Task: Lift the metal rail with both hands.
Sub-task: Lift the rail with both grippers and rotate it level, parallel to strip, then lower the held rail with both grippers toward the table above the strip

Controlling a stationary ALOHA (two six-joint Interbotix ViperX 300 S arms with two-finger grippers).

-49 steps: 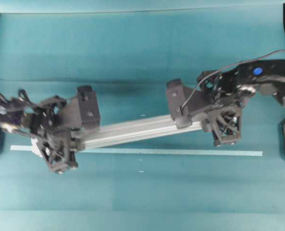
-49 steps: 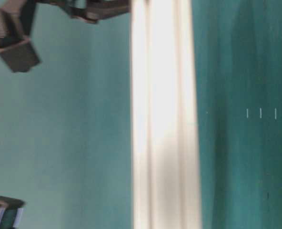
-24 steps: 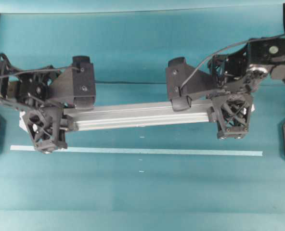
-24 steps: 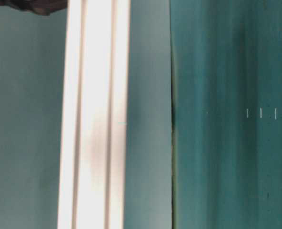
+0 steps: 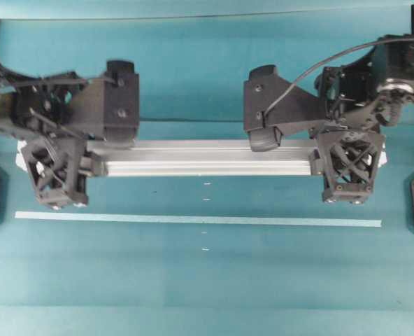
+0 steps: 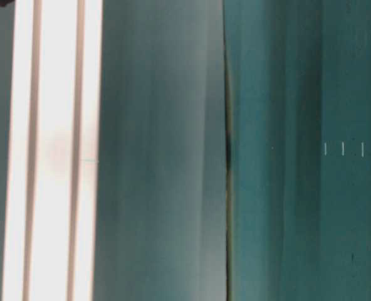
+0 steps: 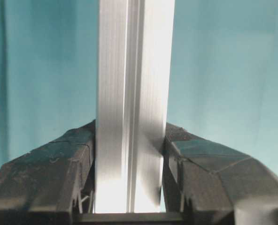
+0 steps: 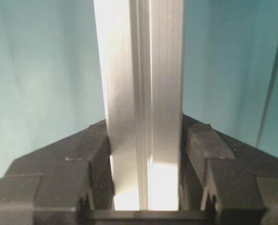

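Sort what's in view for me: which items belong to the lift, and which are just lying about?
In the job:
- metal rail, clamped at both ends
- left tool, shut on the rail
- right tool, shut on the rail

Lying about:
- pale tape strip on the table
- teal table

From my station I see a teal counter (image 5: 207,280) filling the overhead view, evenly lit. A thin pale tape strip (image 5: 193,220) runs across it, with small white tick marks (image 5: 205,241) near its middle. A lighter teal band (image 5: 193,7) edges the top.
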